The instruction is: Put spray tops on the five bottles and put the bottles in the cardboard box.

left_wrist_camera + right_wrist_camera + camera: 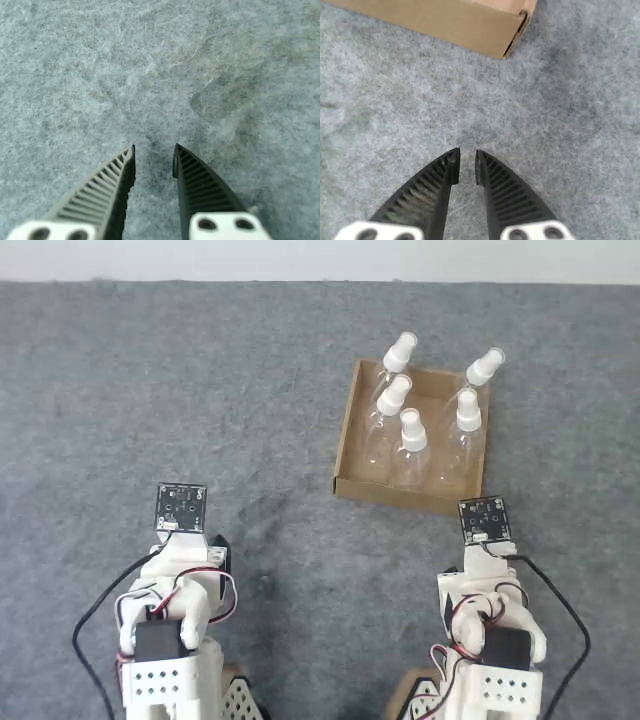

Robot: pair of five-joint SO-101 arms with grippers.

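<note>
Five bottles (410, 465) sat inside the cardboard box (345, 455), toward the far right part of the table (200, 390), each wearing a white spray top (413, 430). The task looked essentially complete. The left gripper (155, 149) hung over bare table near the near edge, jaws somewhat parted and empty. The right gripper (467, 151) was all but pressed together, also empty, just short of the box's near right corner. Two far bottles possibly leaned over the far wall. Risk: a right-arm move could nudge the box and tip them.
</note>
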